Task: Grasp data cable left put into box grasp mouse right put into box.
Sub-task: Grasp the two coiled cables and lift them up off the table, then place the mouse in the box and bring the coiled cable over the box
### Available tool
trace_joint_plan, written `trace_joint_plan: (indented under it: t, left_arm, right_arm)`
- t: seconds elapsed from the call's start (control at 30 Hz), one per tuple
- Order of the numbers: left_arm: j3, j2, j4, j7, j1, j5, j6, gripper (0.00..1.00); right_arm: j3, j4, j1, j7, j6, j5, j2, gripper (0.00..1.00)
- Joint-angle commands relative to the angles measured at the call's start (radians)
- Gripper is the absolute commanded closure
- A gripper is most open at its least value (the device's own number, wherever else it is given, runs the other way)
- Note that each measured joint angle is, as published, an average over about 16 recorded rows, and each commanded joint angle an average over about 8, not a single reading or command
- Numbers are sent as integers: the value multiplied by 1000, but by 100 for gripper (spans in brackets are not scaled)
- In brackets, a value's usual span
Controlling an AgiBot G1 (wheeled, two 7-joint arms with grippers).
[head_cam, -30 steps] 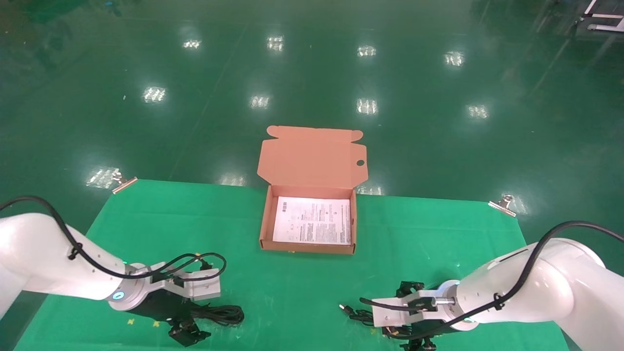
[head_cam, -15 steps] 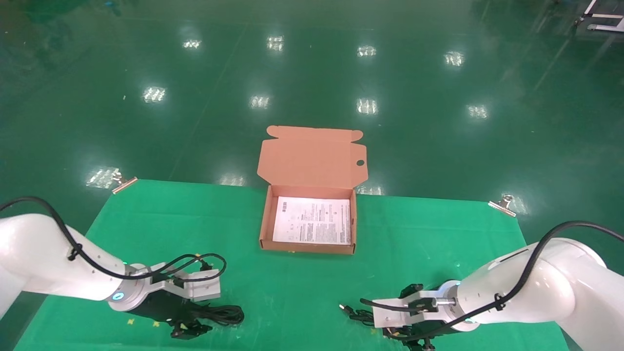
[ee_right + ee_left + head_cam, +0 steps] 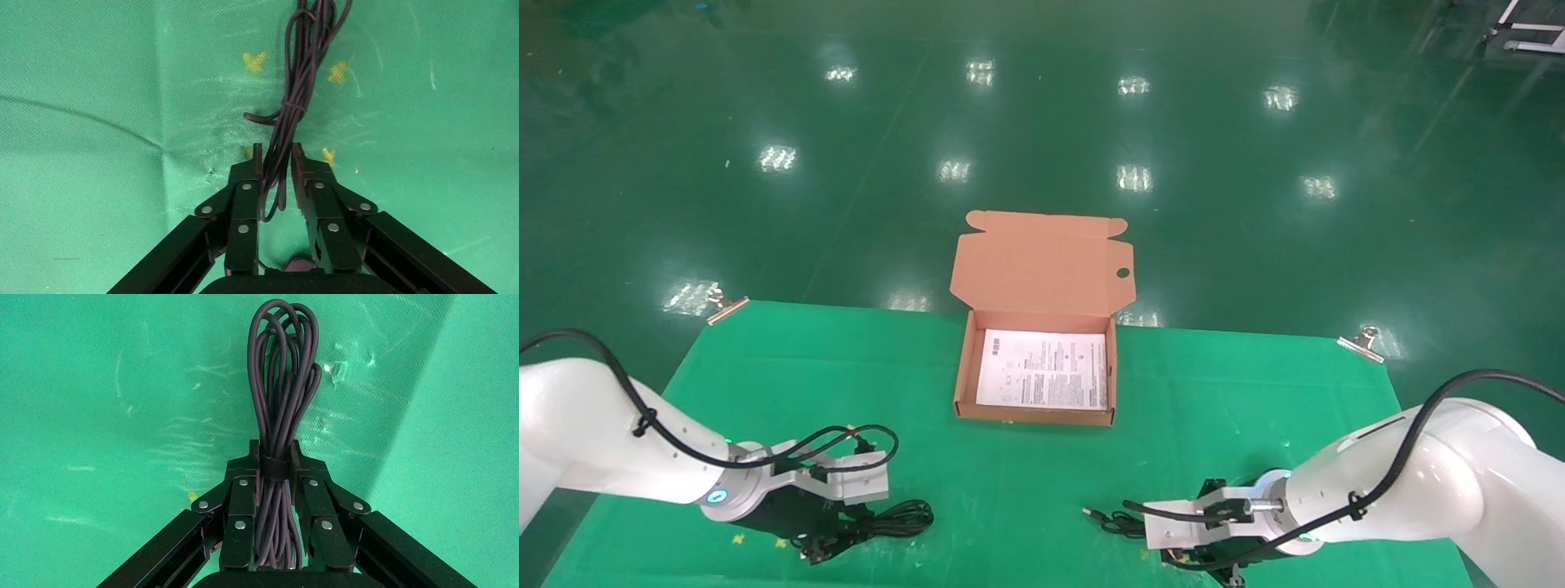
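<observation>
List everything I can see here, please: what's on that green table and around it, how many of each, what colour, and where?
box: one, salmon-orange, far middle of the table, lid open.
leaflet: one, white with print, lying flat in the box.
data cable: one, black, bundled loops, near left of the table, clamped in the left end effector.
mouse: one, black, near right, mostly hidden under the right end effector; its thin cord runs between that end effector's fingers.
table cloth: one, green, covering the table.
clips: two, metal, at the cloth's far corners.
left end effector: one, black, shut on the data cable.
right end effector: one, black, closed around the mouse cord.
</observation>
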Motion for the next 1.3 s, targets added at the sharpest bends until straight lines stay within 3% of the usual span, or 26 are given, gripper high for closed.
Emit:
trace_joint_plan:
  t: [0.03, 0.4, 0.77, 1.0, 1.3]
  left_arm:
    - [0, 0, 0, 0, 0, 0, 0, 100]
    - [-3, -7, -10, 5, -6, -2, 0, 100]
    - [-44, -96, -233, -15, -58, -2, -31, 100]
    - [-61, -110, -425, -112, -84, 81, -115, 100]
    - [-74, -55, -503, -218, -151, 228, -213, 100]
  right_arm:
    - [0, 0, 0, 0, 0, 0, 0, 100]
    - [18, 14, 19, 16, 9, 6, 19, 100]
    - [116, 199, 180, 146, 33, -48, 129, 100]
    - [159, 175, 303, 132, 122, -91, 37, 100]
    - [186, -33, 406, -24, 262, -30, -136, 100]
